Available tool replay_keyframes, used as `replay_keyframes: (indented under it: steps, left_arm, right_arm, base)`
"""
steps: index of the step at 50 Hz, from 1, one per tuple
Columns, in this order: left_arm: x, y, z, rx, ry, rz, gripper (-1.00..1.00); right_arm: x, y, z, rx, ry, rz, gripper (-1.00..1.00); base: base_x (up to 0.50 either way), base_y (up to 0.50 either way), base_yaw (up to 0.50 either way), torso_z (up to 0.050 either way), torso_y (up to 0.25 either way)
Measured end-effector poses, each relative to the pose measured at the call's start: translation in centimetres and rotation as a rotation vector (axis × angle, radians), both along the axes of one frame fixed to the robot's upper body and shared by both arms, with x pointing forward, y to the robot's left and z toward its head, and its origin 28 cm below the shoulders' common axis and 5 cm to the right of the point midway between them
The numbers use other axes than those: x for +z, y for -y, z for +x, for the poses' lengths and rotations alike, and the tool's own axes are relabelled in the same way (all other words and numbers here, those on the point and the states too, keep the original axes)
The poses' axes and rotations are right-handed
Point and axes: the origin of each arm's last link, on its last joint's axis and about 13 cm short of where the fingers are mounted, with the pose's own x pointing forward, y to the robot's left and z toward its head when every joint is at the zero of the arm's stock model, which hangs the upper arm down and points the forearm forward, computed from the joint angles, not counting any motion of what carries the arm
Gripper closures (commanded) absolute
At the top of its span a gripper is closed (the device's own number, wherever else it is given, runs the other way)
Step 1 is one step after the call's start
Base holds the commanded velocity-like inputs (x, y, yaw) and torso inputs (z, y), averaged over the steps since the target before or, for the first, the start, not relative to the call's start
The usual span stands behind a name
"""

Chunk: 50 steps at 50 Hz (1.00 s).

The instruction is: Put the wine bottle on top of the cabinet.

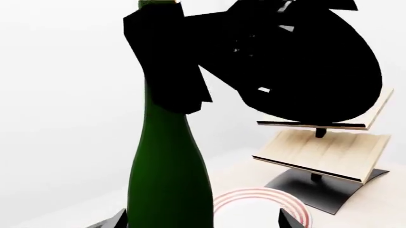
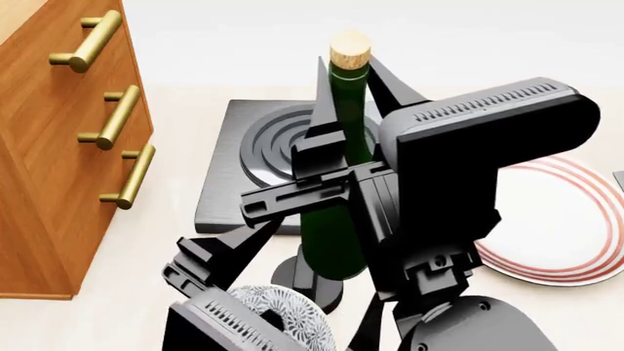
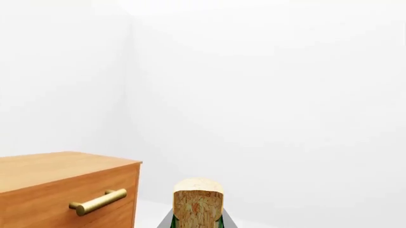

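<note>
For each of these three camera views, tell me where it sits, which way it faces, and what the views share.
Head view: on the head, looking forward and down at the wine bottle, cabinet, both arms.
Left wrist view: beside the left gripper, facing the bottle, plate, wooden rack; the right arm's dark bulk shows.
Right wrist view: near the right gripper, facing the cork and cabinet; hardly any arm shows.
Shared: the bottle.
</note>
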Motion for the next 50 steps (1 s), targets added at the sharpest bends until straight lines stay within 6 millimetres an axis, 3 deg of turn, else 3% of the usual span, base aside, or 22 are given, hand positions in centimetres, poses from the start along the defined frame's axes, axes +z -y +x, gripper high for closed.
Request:
replay_keyframes:
  steps: [50]
  left_arm:
    - [-1.1, 0.4, 3.9, 0.034, -0.078, 0.034, -1.0]
  right_arm:
    - [0.2, 0.0, -0.5, 0.007, 0.011, 0.007, 1.0]
  base:
    - [0.0, 0.0, 0.0, 0.0, 0.001]
